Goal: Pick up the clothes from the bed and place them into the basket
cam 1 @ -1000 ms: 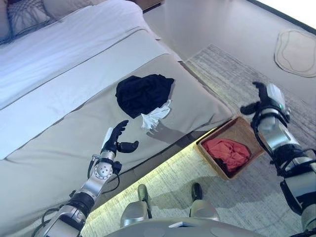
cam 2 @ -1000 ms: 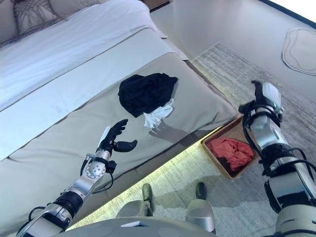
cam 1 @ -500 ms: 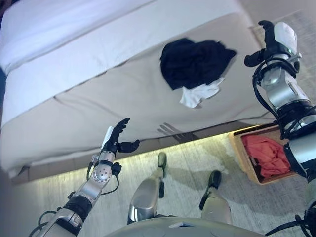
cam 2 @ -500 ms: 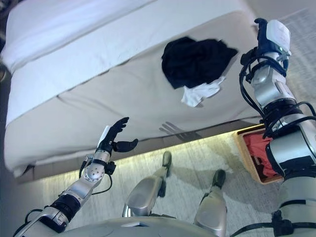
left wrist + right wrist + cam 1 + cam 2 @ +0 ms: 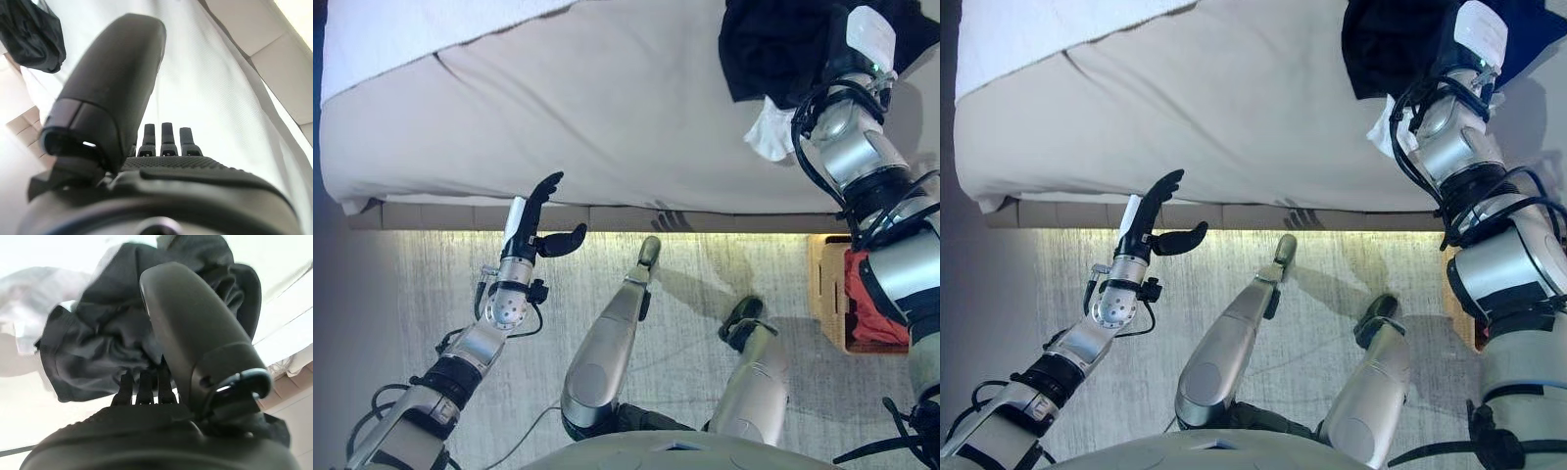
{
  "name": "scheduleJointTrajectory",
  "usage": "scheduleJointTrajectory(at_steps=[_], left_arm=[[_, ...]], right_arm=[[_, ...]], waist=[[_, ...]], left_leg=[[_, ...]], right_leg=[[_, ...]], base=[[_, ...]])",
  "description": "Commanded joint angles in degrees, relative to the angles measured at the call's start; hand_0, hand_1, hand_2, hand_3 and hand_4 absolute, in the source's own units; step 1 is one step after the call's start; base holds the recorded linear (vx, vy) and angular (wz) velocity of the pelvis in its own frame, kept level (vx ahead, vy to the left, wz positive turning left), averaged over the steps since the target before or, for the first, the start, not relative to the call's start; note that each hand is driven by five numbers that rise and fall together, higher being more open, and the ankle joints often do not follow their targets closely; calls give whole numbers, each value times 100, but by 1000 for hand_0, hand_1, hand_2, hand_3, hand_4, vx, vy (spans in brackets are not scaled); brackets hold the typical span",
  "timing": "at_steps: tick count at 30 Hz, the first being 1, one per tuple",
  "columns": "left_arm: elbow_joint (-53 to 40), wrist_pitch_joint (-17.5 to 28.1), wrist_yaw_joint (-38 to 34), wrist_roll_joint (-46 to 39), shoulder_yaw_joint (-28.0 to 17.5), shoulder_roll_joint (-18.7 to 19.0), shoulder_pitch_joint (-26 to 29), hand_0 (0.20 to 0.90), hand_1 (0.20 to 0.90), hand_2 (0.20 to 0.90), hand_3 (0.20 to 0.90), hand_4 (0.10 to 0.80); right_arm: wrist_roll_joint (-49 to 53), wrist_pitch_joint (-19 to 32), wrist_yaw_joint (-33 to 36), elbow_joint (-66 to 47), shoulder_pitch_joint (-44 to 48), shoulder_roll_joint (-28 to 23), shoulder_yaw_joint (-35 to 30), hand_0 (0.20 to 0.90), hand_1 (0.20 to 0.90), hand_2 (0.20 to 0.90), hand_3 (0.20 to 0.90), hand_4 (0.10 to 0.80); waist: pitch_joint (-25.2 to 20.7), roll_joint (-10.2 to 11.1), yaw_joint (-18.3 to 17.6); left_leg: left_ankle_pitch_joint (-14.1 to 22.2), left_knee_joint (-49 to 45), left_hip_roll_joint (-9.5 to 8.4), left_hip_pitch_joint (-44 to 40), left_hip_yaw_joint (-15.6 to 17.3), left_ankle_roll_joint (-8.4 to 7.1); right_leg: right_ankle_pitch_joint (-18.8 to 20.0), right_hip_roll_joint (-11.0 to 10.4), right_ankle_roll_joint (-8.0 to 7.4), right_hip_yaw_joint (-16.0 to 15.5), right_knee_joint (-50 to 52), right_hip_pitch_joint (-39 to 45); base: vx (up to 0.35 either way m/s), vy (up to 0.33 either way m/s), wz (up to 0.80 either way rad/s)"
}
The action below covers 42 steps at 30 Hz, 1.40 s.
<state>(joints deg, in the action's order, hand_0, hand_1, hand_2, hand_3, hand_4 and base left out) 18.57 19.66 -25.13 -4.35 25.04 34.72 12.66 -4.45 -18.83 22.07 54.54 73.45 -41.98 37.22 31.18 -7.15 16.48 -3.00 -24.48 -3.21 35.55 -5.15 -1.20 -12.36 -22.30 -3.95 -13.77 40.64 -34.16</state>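
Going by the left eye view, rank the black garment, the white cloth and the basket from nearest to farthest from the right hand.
1. Black garment: on the bed, right at the right hand.
2. White cloth: on the bed just below the garment, beside the wrist.
3. Basket: on the floor by the bed's edge, holding red clothes, farthest.

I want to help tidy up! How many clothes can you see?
3: a black garment on the bed, a white cloth beside it, and a red garment in the basket. More may be hidden.

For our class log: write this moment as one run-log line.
right hand: at black garment, grasp unclear | left hand: open, idle | basket: holds red cloth
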Motion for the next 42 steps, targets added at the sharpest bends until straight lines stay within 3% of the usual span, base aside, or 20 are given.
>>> scheduleJointTrajectory(at_steps=[1, 3, 4, 5, 6, 7, 17, 27, 32, 36, 42], left_arm=[[-670, 419, -386, 2, -415, 252, 69, 900, 900, 900, 900, 800], [-765, 420, -375, -152, -471, 313, 92, 900, 900, 900, 900, 800], [-805, 433, -368, -192, -500, 332, 69, 900, 900, 900, 900, 800], [-850, 462, -338, -211, -551, 360, 18, 900, 900, 900, 900, 800], [-888, 479, -307, -230, -590, 386, -26, 900, 900, 900, 900, 800], [-919, 492, -266, -248, -630, 411, -79, 900, 900, 900, 900, 800], [-1094, 693, -129, -261, -846, 507, -467, 900, 900, 900, 900, 800], [-1301, 712, -163, -415, -730, 680, -6, 900, 900, 900, 900, 800], [-1305, 713, -15, -477, -792, 628, -38, 900, 900, 900, 900, 800], [-1216, 603, 50, -559, -819, 563, -32, 900, 900, 900, 900, 800], [-930, -8, 33, -502, -776, 389, 99, 900, 900, 900, 900, 800]], right_arm=[[-145, 90, 386, 212, 962, -433, 511, 900, 900, 900, 900, 800], [-118, 100, 378, 436, 1118, -470, 528, 900, 900, 900, 900, 800], [-98, 88, 393, 505, 1158, -499, 535, 846, 846, 846, 837, 737], [-47, 91, 445, 594, 1206, -546, 540, 573, 573, 573, 518, 418], [-34, 127, 491, 689, 1253, -576, 542, 368, 368, 368, 280, 180], [-2, 142, 509, 747, 1291, -618, 530, 300, 300, 300, 200, 100], [106, 110, 504, 882, 1451, -799, 603, 300, 300, 300, 200, 100], [280, 513, 441, 1265, 1412, -791, 463, 300, 300, 300, 200, 100], [232, 647, 299, 1237, 1359, -844, 416, 300, 300, 300, 200, 100], [183, 776, 44, 1090, 1159, -842, 369, 300, 300, 300, 200, 100], [51, 1036, -380, 986, 651, -748, 146, 300, 300, 300, 200, 100]], waist=[[-139, -223, 29], [-139, -280, 50], [-139, -306, 64], [-139, -325, 85], [-139, -335, 103], [-139, -345, 122], [-139, -297, 156], [-139, -148, 100], [-139, -60, 90], [-139, 39, 38], [-167, 240, -83]], left_leg=[[1015, -751, 28, 259, 49, 211], [1059, -927, -22, 440, 78, 231], [1073, -988, -42, 509, 90, 241], [1090, -1057, -66, 582, 91, 252], [1102, -1099, -80, 634, 96, 260], [1110, -1123, -90, 661, 103, 271], [1098, -1159, -17, 567, 141, 306], [1020, -879, 122, -110, 159, 243], [976, -684, 187, -465, 167, 212], [960, -535, 255, -808, 194, 185], [853, -97, 446, -1525, 311, 117]], right_leg=[[-227, 303, 273, 118, 649, -271], [-275, 297, 295, 164, 805, -431], [-290, 295, 307, 182, 867, -496], [-306, 299, 313, 199, 927, -558], [-322, 301, 315, 207, 970, -602], [-334, 297, 320, 200, 1005, -626], [-354, 354, 317, 166, 1040, -515], [-342, 313, 324, -1, 742, 238], [-276, 294, 314, -80, 493, 598], [-231, 302, 308, -109, 261, 954], [-54, 381, 235, -152, -390, 1688]], base=[[-23, 65, -5], [-28, 39, -4], [-38, 3, -3], [-41, -10, -2], [-40, -21, 0], [-29, -21, 6], [-16, -16, 4], [-2, -21, -4], [-12, -5, -2], [-3, 0, -1], [39, 3, -9]])
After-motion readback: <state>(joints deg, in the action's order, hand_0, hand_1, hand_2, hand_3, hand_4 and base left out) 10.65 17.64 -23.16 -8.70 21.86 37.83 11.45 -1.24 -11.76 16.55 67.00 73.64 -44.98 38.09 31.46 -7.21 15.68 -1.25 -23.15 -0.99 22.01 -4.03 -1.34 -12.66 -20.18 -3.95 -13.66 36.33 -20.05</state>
